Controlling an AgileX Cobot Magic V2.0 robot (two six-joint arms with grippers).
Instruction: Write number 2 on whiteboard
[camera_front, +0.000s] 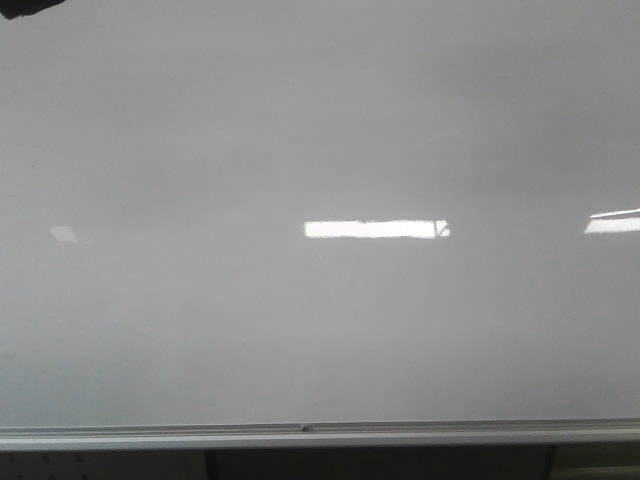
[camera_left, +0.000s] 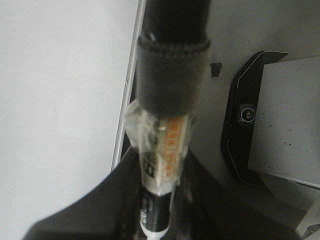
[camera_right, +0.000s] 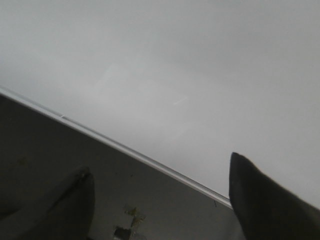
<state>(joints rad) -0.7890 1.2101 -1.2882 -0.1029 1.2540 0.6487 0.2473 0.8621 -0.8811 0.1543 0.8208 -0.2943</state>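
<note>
Front view shows the whiteboard (camera_front: 200, 150) totally blank, no 2 anywhere yet, silver frame (camera_front: 320, 432) along the bottom edge. Your left claw (camera_left: 157, 190) is clenched around a marker (camera_left: 160, 165) that's taped and strapped on, sitting off the board's edge in the left wrist view. Right claw (camera_right: 160, 200) hangs released near the frame. Bring the tip square onto the open middle, press lightly, and I'd steer clear of the glare strip (camera_front: 375, 229).

Office or classroom-like room, large wall-mounted whiteboard (camera_front: 320, 130) with silver frame, ceiling-light reflections (camera_front: 372, 229) on it
</note>
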